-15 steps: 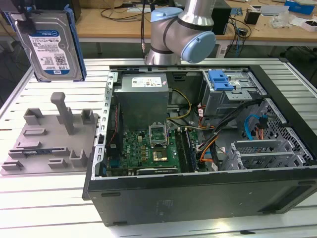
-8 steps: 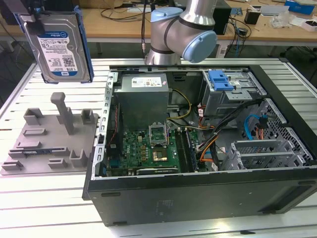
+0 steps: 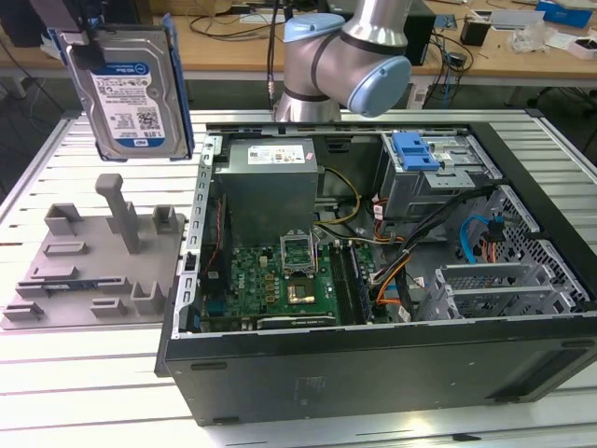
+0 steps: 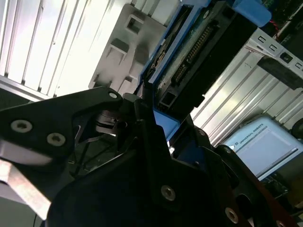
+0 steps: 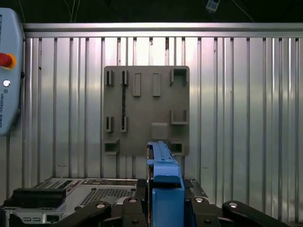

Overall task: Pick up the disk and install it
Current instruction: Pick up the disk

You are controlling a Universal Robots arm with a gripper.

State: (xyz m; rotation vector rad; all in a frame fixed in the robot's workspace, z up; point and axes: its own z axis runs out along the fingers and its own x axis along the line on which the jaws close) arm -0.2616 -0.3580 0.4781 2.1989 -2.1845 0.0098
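The disk (image 3: 131,89) hangs upright in the air at the exterior view's upper left, its white-and-blue label facing the camera and a blue frame along its edges. My gripper (image 3: 82,30) is shut on its top edge. It is high above the grey fixture plate (image 3: 93,261) and to the left of the open computer case (image 3: 373,373). In the second wrist view the disk (image 4: 199,52) shows edge-on with its connector side visible, clamped between the black fingers (image 4: 142,123). In the first wrist view the disk's blue frame edge (image 5: 163,175) sticks out from my gripper (image 5: 165,205), above the fixture plate (image 5: 147,109).
Inside the case sit a grey power-supply box (image 3: 266,177), a green motherboard (image 3: 280,280), a drive cage with a blue latch (image 3: 415,149) and loose cables. The arm's base (image 3: 345,56) stands behind the case. A teach pendant (image 5: 7,71) lies beside the ribbed table.
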